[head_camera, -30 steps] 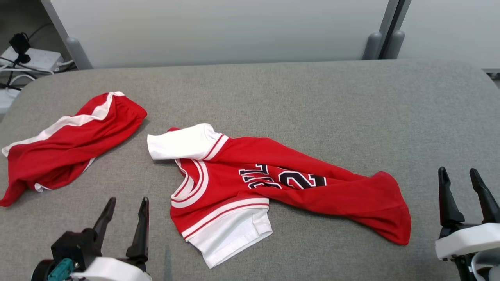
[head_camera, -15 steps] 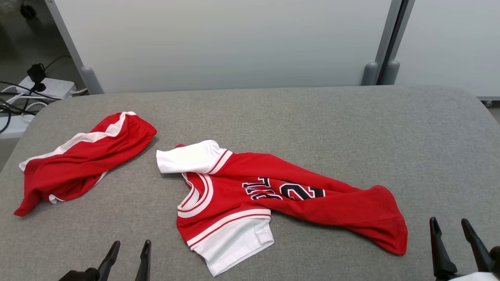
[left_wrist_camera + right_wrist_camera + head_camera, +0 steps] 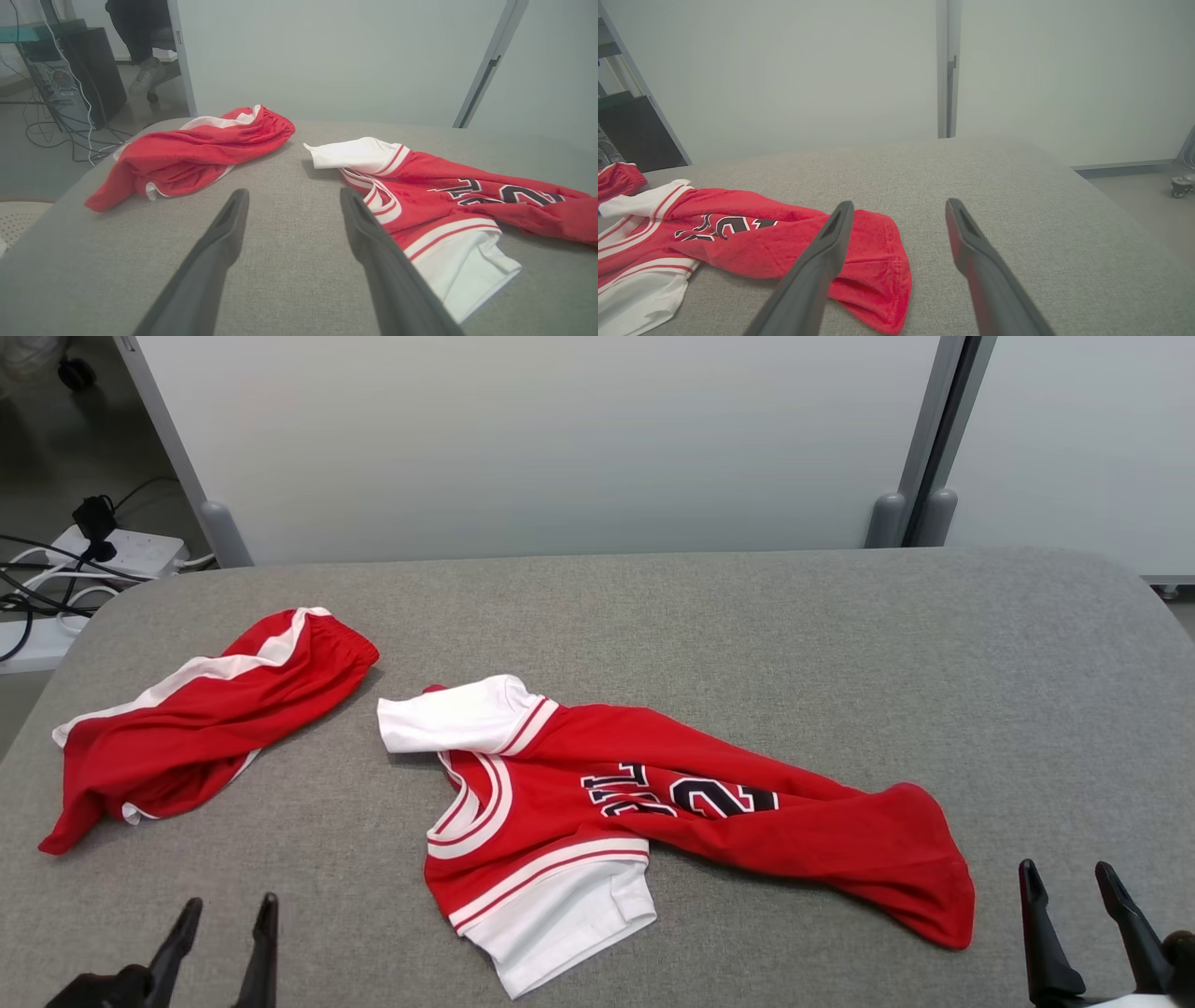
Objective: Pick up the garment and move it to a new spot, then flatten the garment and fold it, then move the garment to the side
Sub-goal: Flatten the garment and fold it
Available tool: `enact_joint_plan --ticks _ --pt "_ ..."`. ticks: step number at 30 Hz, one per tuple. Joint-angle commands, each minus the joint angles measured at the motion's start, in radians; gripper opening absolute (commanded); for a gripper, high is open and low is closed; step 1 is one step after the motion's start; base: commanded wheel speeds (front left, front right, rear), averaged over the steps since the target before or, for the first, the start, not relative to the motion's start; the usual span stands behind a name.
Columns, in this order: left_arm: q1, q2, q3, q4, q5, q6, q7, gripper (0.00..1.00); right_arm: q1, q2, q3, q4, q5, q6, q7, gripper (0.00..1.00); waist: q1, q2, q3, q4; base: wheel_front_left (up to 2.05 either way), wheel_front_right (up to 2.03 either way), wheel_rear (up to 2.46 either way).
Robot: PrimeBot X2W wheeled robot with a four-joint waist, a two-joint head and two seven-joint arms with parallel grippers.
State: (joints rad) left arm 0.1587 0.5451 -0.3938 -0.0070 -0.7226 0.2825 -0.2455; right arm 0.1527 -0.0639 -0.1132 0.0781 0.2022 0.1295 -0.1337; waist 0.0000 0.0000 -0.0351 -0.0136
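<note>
The crumpled jersey [image 3: 672, 803] lies in the middle of the table [image 3: 747, 635], shorts [image 3: 205, 719] to its left, while the left claw [image 3: 231, 907] and right claw [image 3: 1066, 873] hover open, apart from both.

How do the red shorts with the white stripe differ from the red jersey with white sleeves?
The red shorts with a white side stripe show no print; the red jersey with white sleeves bears black lettering and numerals. The shorts lie near the left edge of the grey fabric table; the jersey lies in the middle. The shorts cover less of the table than the jersey. Both are red and white, and crumpled.
</note>
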Motion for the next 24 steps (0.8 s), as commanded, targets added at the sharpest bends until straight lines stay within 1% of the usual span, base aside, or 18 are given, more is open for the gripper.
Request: enact_joint_plan --ticks 1,2,3,7,11,19,22,24 --pt "-0.055 0.017 0.063 -0.009 0.005 -0.001 -0.012 1.0 -0.024 -0.013 0.023 -0.031 -0.01 0.001 -0.016 1.0 0.0 0.0 0.001 0.001 0.0 0.0 0.0" --pt "-0.055 0.015 0.076 -0.004 0.012 -0.002 -0.013 1.0 -0.025 -0.012 0.025 -0.032 -0.011 0.001 -0.017 1.0 0.0 0.0 0.001 0.001 0.0 0.0 0.0" --pt "-0.051 0.008 0.102 0.004 0.017 -0.012 -0.015 1.0 -0.025 -0.011 0.026 -0.032 -0.011 0.001 -0.018 1.0 0.0 0.0 0.003 0.001 0.0 0.0 0.0" --pt "-0.04 -0.006 0.125 0.006 0.032 -0.03 -0.016 1.0 -0.027 -0.01 0.028 -0.03 -0.011 0.001 -0.018 1.0 0.0 0.0 0.003 -0.001 0.0 0.0 0.0" --pt "-0.023 -0.036 0.143 0.002 0.057 -0.048 -0.016 1.0 -0.028 -0.008 0.027 -0.028 -0.012 0.001 -0.017 1.0 0.0 0.0 0.005 0.0 0.0 0.0 0.0" --pt "-0.021 -0.057 0.122 0.002 0.076 -0.07 -0.016 1.0 -0.035 -0.008 0.031 -0.021 -0.012 0.001 -0.014 1.0 0.0 0.0 0.013 0.005 0.0 0.0 0.0" --pt "-0.026 -0.061 0.107 -0.001 0.077 -0.075 -0.007 1.0 -0.041 -0.011 0.035 -0.017 -0.01 0.001 -0.015 1.0 0.0 0.0 0.016 0.005 0.0 0.0 0.0" --pt "-0.027 -0.065 0.086 -0.008 0.071 -0.087 0.015 1.0 -0.046 -0.014 0.036 -0.013 -0.009 0.001 -0.013 1.0 0.0 0.0 0.02 0.004 0.0 0.0 0.0"
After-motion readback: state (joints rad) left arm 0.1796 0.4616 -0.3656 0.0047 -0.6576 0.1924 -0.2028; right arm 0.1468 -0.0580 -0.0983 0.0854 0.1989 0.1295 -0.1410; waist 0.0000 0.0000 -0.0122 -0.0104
